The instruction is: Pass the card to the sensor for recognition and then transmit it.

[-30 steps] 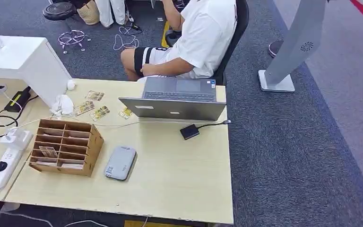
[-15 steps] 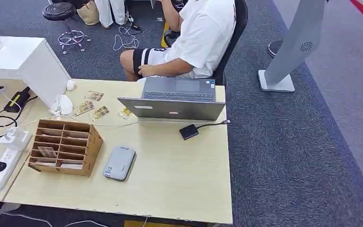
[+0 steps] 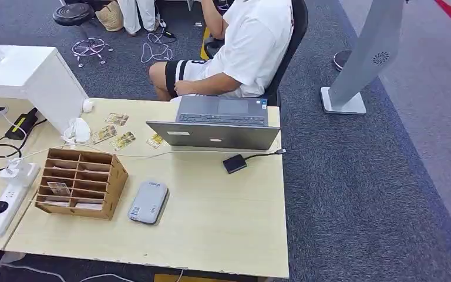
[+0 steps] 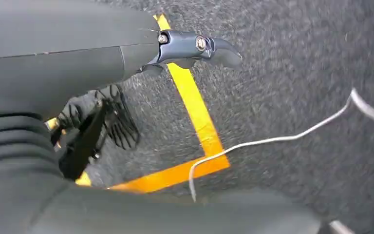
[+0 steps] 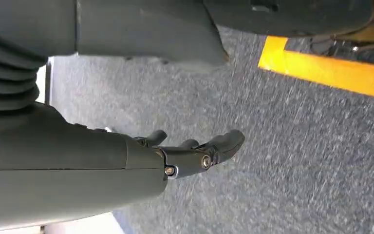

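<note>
A: How are the hands seen?

B: The left hand [image 4: 141, 73] and right hand [image 5: 185, 151] are seen hanging over carpet, fingers loosely apart, nothing held.

A: And the task's things?

B: On the pale wooden surface [image 3: 223, 229], the flat grey rounded sensor [image 3: 149, 202] is seen beside the brown compartmented wooden rack [image 3: 81, 183]. Small printed cards [image 3: 115, 132] lie farther back. Either an early or a finished stage would fit.

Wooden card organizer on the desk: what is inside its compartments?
The wooden card organizer holds one patterned card in a left compartment and pale flat items in the bottom slots. The upper slots look empty or shadowed, and their depths are hidden.
</note>
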